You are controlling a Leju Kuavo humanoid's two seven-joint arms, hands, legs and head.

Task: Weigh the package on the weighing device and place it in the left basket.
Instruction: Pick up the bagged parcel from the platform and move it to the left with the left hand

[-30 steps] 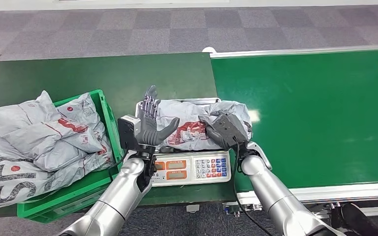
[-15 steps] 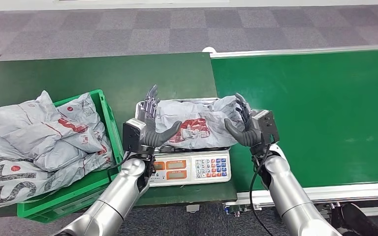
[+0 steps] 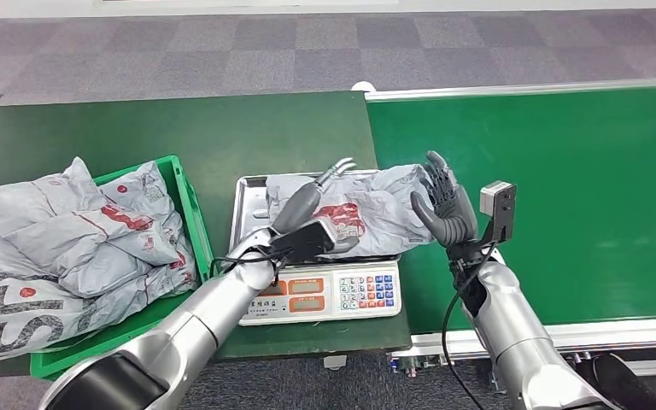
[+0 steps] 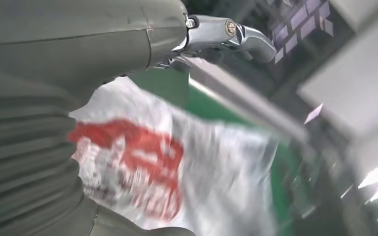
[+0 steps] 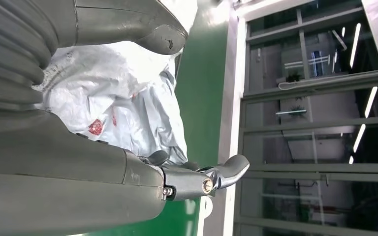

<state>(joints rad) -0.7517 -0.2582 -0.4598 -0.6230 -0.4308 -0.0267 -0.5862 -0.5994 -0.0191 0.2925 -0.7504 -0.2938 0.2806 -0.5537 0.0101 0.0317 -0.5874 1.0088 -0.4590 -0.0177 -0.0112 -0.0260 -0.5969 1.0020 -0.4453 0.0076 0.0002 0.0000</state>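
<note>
The grey package [image 3: 354, 209] lies on the scale [image 3: 325, 286] by the table's front edge, weighing underway, with the left hand [image 3: 312, 205] spread over it, the right hand [image 3: 444, 209] released beside it, and the move to the green basket [image 3: 190, 213] still undone.

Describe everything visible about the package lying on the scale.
The package is a crumpled grey plastic mailer bag with red and dark printing. It lies flat on the steel pan of the weighing scale, covering the pan's right part. The left robot hand reaches over its left part; the right robot hand is open, beside its right end.
</note>
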